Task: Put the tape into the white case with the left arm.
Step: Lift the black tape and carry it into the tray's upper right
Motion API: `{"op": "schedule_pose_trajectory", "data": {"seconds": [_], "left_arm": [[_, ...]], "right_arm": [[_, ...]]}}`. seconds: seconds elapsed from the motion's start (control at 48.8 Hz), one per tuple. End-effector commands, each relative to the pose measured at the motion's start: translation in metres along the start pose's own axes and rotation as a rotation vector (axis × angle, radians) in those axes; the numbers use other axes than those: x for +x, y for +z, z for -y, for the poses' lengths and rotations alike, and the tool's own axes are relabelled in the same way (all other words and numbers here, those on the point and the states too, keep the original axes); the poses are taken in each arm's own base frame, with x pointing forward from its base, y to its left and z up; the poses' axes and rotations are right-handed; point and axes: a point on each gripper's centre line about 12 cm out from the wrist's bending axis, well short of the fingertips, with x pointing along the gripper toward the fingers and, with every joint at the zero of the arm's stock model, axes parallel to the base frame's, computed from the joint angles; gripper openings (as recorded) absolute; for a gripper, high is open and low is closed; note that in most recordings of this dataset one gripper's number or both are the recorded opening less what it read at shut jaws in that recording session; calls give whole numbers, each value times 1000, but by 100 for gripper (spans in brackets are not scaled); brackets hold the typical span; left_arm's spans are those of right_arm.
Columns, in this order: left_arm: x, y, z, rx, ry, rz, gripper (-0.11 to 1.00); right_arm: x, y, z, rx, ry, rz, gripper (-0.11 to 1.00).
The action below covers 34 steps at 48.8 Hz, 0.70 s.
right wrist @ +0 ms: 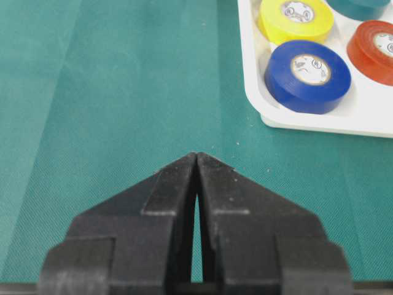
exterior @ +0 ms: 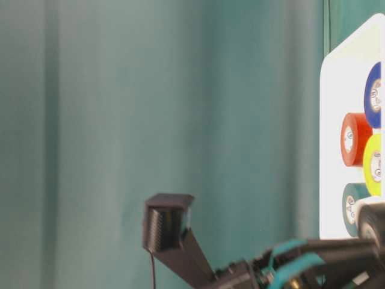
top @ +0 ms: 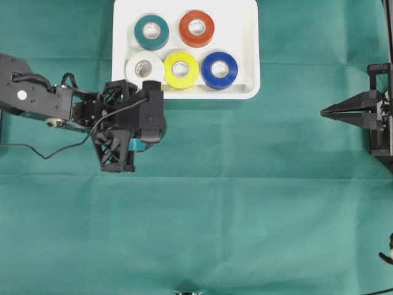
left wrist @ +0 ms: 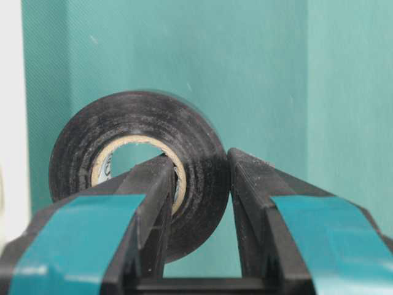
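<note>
My left gripper [left wrist: 199,203]: clenched on black tape [left wrist: 138,163], one finger through its core.
Risk: thin wall grip; roll may slip short of white case [top: 245,61].
My right gripper [right wrist: 196,160]: closed, empty.

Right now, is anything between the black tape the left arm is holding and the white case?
Nothing visible. The left gripper grips the black tape just outside the white case; only bare green cloth lies between. Free room shows in the case's right end.

Six tape rolls [top: 198,28], one white case [top: 245,18], two arms [top: 37,98]
</note>
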Motion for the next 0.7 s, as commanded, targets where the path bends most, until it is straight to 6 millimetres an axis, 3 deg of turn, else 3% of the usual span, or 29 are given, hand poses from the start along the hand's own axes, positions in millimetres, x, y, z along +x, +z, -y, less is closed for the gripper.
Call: {"op": "schedule_pose_trajectory", "data": {"seconds": [0.0,0.41,0.677], "left_arm": [[-3,21,-2,-2,1,57,25],[27,84,-9,-12,14,133,25],[40,97,-27,-37,39,144,25]], "right_arm": [[1,5,0,2,1,14,-10],[0,4,0,0,1,14,-10],[0,4,0,1,-1,17,-10]]}}
